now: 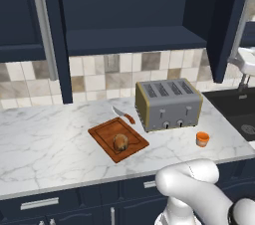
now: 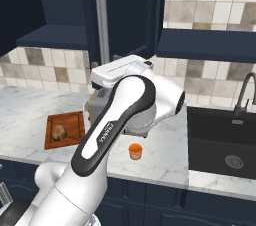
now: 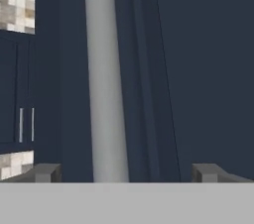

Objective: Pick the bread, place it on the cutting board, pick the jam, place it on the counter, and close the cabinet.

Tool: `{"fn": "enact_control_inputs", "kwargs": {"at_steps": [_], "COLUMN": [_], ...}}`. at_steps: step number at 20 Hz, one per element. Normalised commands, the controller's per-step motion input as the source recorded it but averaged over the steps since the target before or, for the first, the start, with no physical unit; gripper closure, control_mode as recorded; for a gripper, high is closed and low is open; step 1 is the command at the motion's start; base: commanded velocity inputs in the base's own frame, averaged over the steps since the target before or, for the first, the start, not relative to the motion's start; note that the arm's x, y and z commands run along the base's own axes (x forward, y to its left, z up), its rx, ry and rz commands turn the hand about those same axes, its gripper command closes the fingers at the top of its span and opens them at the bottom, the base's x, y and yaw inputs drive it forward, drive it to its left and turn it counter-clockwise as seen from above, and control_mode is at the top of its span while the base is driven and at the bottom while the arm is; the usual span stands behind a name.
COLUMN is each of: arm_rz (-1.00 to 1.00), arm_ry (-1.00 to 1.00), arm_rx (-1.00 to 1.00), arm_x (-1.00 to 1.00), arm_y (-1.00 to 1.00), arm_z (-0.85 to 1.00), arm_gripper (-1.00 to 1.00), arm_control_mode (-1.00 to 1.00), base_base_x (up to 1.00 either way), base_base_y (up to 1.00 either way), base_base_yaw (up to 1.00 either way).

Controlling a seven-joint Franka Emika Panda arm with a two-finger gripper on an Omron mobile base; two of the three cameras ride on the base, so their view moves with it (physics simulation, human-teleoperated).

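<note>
The bread [image 1: 120, 142] [image 2: 59, 132] lies on the reddish-brown cutting board [image 1: 102, 134] [image 2: 70, 119]. The orange jam [image 1: 202, 139] [image 2: 135, 151] stands upright on the white marble counter [image 1: 45, 144], in front of the toaster's right end. The navy cabinet [image 1: 134, 10] hangs open, with both doors swung out and bare shelves showing. My gripper [image 3: 126, 173] is open and close up to the right door [image 3: 198, 69]. Its silver bar handle [image 3: 104, 79] [image 2: 102, 25] runs upright between my finger tips, nearer the left one. Nothing is held.
A silver toaster [image 1: 168, 103] stands behind the jam, and a knife [image 1: 124, 114] lies beside the board. The dark sink [image 2: 225, 145] with its faucet [image 2: 242, 95] is to the right. The left door's handle [image 1: 46, 35] juts out over the counter.
</note>
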Motion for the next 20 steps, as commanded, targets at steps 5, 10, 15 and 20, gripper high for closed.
{"fn": "enact_control_inputs", "kwargs": {"at_steps": [5, 10, 15, 20], "arm_rz": [0.0, -0.01, -0.02, -0.02], "arm_ry": [0.0, 0.0, 0.0, 0.0], "arm_rx": [0.01, 0.0, 0.0, 0.0], "arm_x": [0.4, 0.44, 0.5, 0.47], "arm_y": [0.23, 0.24, 0.22, 0.2], "arm_z": [0.08, 0.08, 0.06, 0.05], "arm_gripper": [-1.0, -1.0, -1.0, -1.0], "arm_control_mode": [-1.0, -1.0, -1.0, -1.0], "base_base_x": [0.0, 0.0, 0.0, 0.0], "base_base_y": [0.0, 0.0, 0.0, 0.0], "base_base_yaw": [0.0, 0.0, 0.0, 0.0]}}
